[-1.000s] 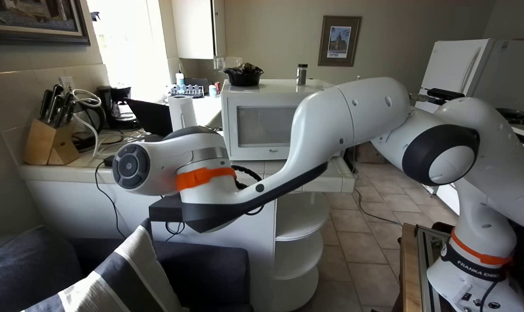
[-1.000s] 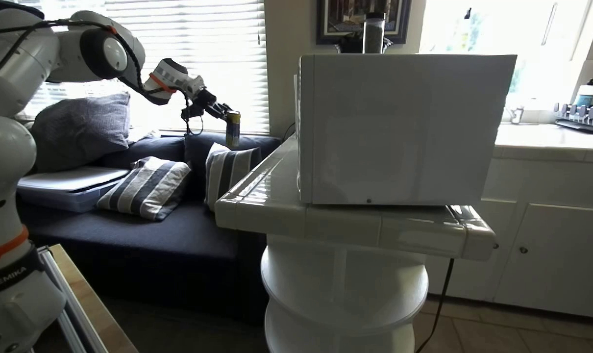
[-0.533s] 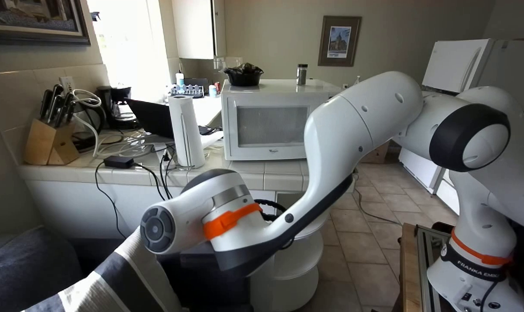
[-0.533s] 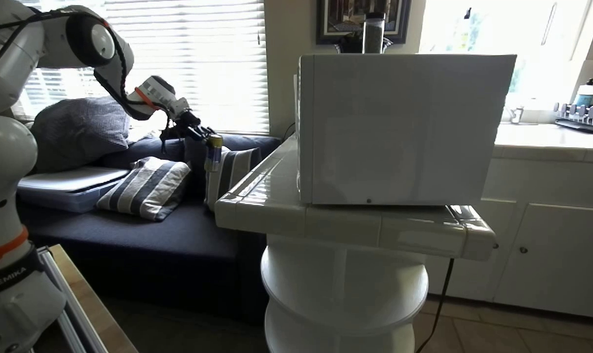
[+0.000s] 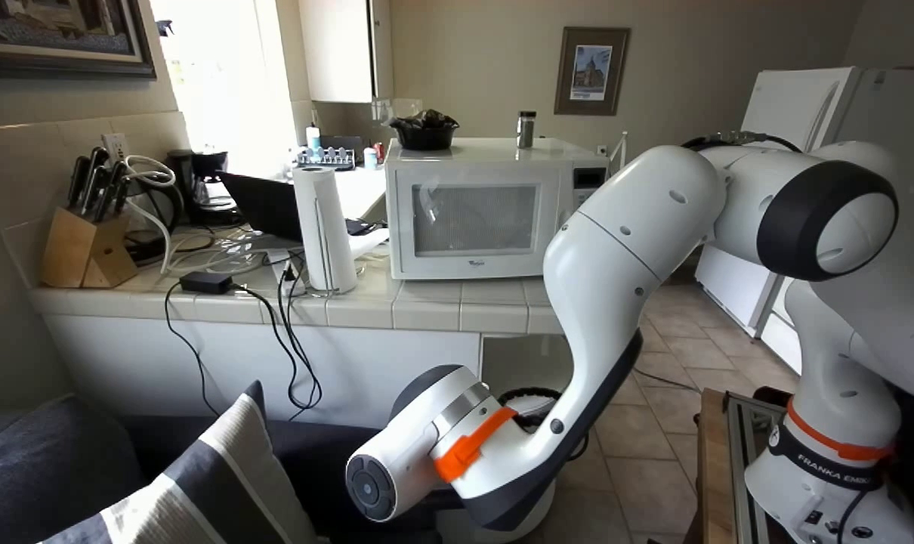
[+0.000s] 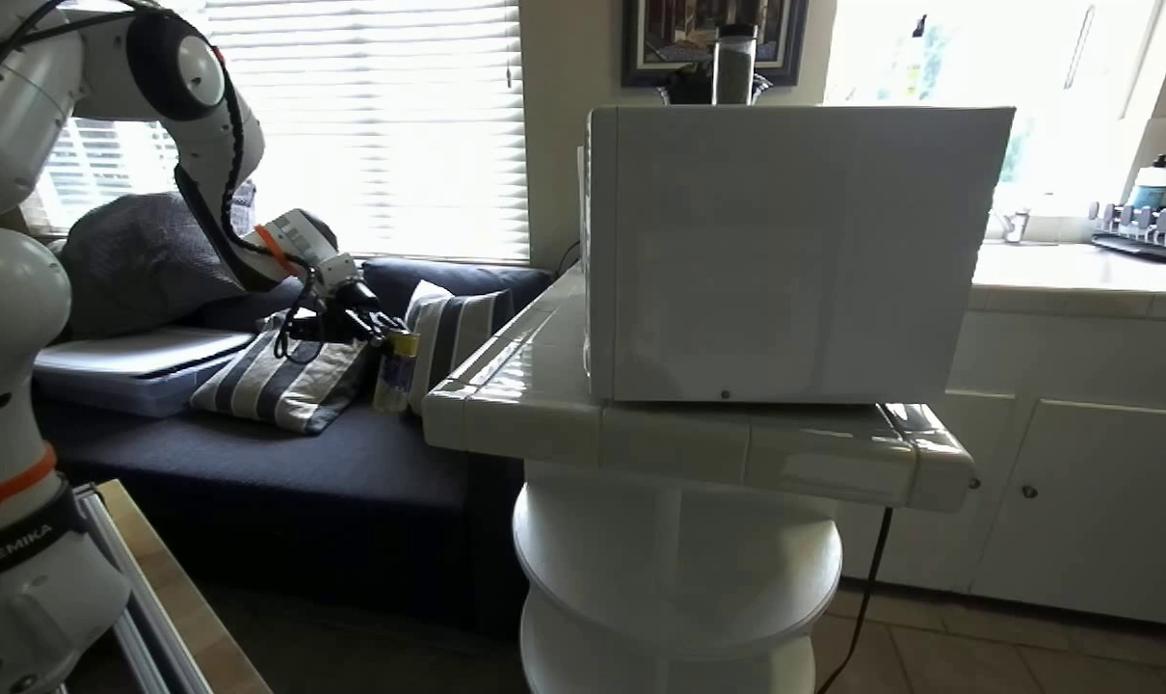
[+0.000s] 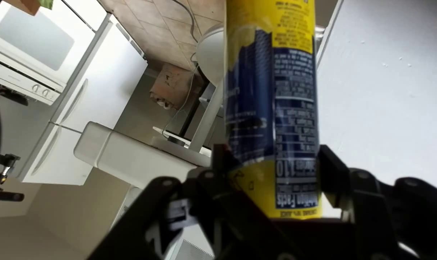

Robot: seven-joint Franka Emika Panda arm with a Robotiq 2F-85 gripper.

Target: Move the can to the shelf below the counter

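One claw (image 7: 275,164) pinches the can (image 7: 269,108) in mid-air near the counter (image 6: 679,443), which juts over the rounded shelf (image 6: 679,573). The can's label (image 7: 296,115) reads "Nutrition Facts" and "110"; the arm's base (image 5: 823,487), "FRANKA EMIKA"; striped cushions (image 6: 284,386) lie nearby.

A black bowl (image 5: 424,137) and a lidded jar (image 5: 526,131) sit on the microwave (image 5: 476,219). A paper towel roll (image 5: 326,230) stands between it and a knife block (image 5: 88,251) (many black handles (image 5: 94,185)). A striped pillow (image 6: 277,381) rests on the dark couch (image 6: 265,467).

Microwave (image 6: 795,251) on counter (image 6: 675,445), shelf (image 6: 684,593) below
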